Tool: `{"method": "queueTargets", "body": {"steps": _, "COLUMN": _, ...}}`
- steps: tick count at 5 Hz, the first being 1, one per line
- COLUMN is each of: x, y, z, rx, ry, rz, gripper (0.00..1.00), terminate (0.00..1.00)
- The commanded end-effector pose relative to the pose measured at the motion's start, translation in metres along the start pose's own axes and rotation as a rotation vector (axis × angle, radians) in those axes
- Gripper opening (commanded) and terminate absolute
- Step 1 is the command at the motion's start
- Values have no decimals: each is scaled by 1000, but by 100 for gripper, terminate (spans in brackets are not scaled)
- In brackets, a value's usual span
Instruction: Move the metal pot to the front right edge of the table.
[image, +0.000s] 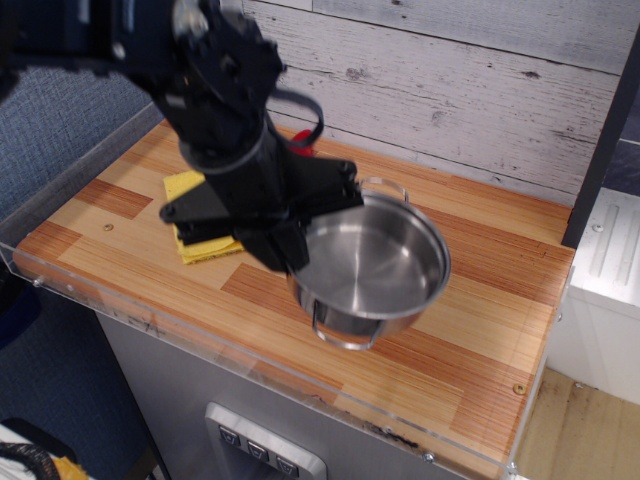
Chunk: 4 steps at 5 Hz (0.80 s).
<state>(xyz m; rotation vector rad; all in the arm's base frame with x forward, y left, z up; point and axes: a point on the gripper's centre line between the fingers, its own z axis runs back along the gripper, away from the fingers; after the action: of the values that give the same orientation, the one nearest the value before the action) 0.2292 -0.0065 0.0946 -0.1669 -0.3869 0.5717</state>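
Observation:
The metal pot (375, 270) is a shallow shiny steel pot with thin wire loop handles. It hangs tilted a little above the wooden table (480, 350), over its middle towards the front right. My black gripper (295, 250) is shut on the pot's left rim and carries it. The arm hides most of the yellow cloth (195, 245) behind it.
A clear acrylic rim (250, 350) runs along the table's front and right edges. A small red item (303, 152) peeks out behind the arm near the back wall. White cabinet (605, 290) stands to the right of the table.

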Motion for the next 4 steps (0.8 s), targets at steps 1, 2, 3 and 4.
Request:
{"method": "queueTargets", "body": {"steps": 1, "x": -8, "y": -5, "z": -30, "rx": 8, "ry": -11, "rz": -42, "gripper": 0, "terminate": 0}}
{"method": "queueTargets", "body": {"steps": 2, "x": -12, "y": -13, "z": -47, "rx": 18, "ry": 1, "rz": -67, "gripper": 0, "terminate": 0}}
{"method": "queueTargets", "body": {"steps": 3, "x": -17, "y": -22, "z": -58, "rx": 17, "ry": 7, "rz": -82, "gripper": 0, "terminate": 0}}
{"method": "queueTargets", "body": {"steps": 4, "x": -20, "y": -25, "z": -62, "rx": 22, "ry": 14, "rz": -81, "gripper": 0, "terminate": 0}}
